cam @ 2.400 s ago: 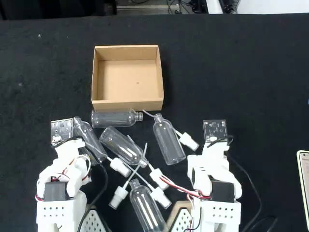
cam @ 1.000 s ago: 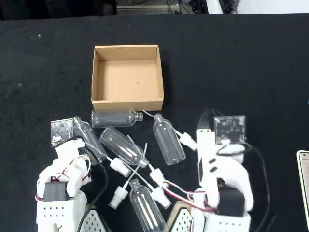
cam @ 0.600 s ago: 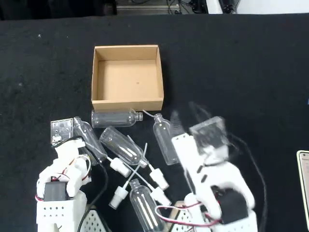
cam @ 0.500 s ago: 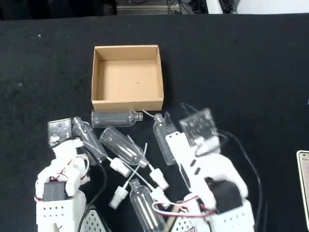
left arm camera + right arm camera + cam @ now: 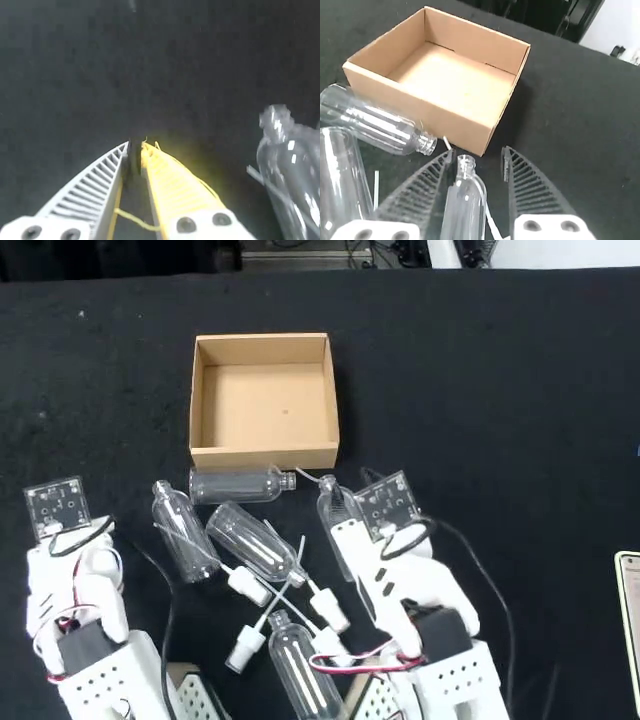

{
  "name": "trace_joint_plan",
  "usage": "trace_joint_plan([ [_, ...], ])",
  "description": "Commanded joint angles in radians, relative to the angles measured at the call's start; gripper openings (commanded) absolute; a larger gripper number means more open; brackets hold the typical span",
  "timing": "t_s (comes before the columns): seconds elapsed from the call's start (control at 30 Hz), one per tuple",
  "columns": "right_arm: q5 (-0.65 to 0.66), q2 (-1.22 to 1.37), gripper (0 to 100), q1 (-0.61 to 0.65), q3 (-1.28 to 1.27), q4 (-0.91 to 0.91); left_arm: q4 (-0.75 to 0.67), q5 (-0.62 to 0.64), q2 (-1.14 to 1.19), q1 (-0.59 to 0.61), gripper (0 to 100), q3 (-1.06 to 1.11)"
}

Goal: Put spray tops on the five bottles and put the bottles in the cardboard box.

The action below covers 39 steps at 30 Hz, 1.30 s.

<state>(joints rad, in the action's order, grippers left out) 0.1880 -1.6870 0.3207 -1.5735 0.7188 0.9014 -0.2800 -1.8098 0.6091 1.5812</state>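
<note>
**Right gripper [image 5: 478, 151] straddles an uncapped bottle [image 5: 465, 200]**
Its jaws stand part open, one on each side of the bottle's neck, just near of the box [image 5: 470, 127]. At the left, the left gripper [image 5: 135, 146] hangs over bare table [image 5: 75, 75], jaws almost together, holding nothing — spray tops [image 5: 249, 586] lie loose between the arms.

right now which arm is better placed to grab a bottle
Right. The right hand is open around the neck of a bottle, near the box. The left hand is shut over bare table, beside another bottle.
</note>
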Motion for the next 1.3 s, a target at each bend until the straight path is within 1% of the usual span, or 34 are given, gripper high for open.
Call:
trace_joint_plan([
  [0.0,0.000,-0.073,13.4,0.017,-0.002,0.037,-0.029,0.015,-0.006,-0.004,19,-0.142],
  [0.07,0.000,-0.104,13.4,0.017,-0.019,0.040,0.008,0.035,-0.006,-0.025,26,-0.179],
  [0.1,0.000,-0.120,13.4,0.017,-0.027,0.041,0.037,0.040,-0.005,-0.045,27,-0.197],
  [0.23,0.000,-0.183,13.4,0.017,-0.059,0.041,0.140,0.044,0.002,-0.153,24,-0.252],
  [0.33,0.003,-0.211,13.4,0.017,-0.076,0.043,0.187,0.048,0.074,-0.217,25,-0.286],
  [0.5,0.002,-0.211,13.4,0.017,-0.081,0.043,0.193,0.068,0.341,-0.251,29,-0.390],
  [0.67,0.005,-0.209,13.4,0.017,-0.082,0.043,0.198,0.173,0.671,-0.263,29,-0.558],
  [0.87,0.006,-0.209,13.4,0.017,-0.093,0.043,0.199,0.368,0.980,-0.312,29,-0.628],
  [0.93,0.006,-0.209,13.4,0.017,-0.094,0.043,0.198,0.413,1.057,-0.340,29,-0.628],
  [1.07,0.006,-0.209,13.4,0.017,-0.094,0.043,0.189,0.462,1.168,-0.401,29,-0.630],
  [1.17,0.006,-0.209,13.4,0.017,-0.094,0.043,0.187,0.468,1.220,-0.418,29,-0.630],
  [1.27,0.006,-0.209,13.4,0.017,-0.094,0.043,0.187,0.462,1.250,-0.404,29,-0.624],
])
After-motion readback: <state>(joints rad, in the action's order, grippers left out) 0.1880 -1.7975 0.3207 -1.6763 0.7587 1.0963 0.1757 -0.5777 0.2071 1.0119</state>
